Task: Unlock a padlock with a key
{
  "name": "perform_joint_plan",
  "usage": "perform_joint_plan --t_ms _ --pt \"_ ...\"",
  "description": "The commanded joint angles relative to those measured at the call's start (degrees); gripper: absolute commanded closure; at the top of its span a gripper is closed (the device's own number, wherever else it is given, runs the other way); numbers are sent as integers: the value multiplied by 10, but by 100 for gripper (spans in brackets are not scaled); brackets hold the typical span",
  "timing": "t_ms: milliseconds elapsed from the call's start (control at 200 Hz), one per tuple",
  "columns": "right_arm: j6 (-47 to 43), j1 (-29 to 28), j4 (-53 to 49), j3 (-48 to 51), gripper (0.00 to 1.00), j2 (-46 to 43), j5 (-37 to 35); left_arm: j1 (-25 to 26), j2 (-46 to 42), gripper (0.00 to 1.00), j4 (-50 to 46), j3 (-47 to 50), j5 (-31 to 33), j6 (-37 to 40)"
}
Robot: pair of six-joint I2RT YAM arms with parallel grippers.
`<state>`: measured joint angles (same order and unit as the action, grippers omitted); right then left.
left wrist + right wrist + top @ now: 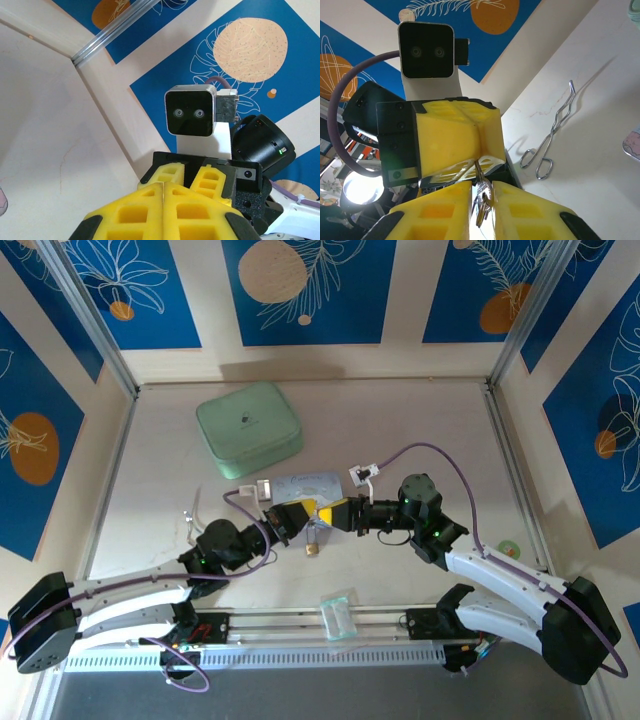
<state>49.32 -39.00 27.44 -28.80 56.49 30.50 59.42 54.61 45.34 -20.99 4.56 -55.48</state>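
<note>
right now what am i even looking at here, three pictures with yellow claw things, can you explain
This is a robot with two arms bolted at the near edge of a table. The overhead picture looks down from above and behind them. The other two come from small cameras on each wrist, so each shows its own yellow fingers up close and the other arm facing it.

The left gripper and right gripper meet in mid-table. The right wrist picture shows the left one shut on a key ring, which dangles below. On the ring hang silvery keys.

On the table lie a mint green case, a light blue printed box, a wire tool and a clear plastic bag.
</note>
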Motion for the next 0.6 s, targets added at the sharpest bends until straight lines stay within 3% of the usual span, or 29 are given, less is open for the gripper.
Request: perform_joint_plan --t_ms 0,220,380,595 --pt "-9 -2 2 -12 82 3 11 0 3 100 5 -4 -6 -1" --pt "-8 -3 11 -10 89 11 14 0 -1 100 0 -3 -4 1" --pt "-9 -2 11 -9 99 12 12 0 -3 100 2 2 -1 -1" --pt "-12 -2 -3 -6 100 10 9 -1 -18 100 -15 3 14 4"
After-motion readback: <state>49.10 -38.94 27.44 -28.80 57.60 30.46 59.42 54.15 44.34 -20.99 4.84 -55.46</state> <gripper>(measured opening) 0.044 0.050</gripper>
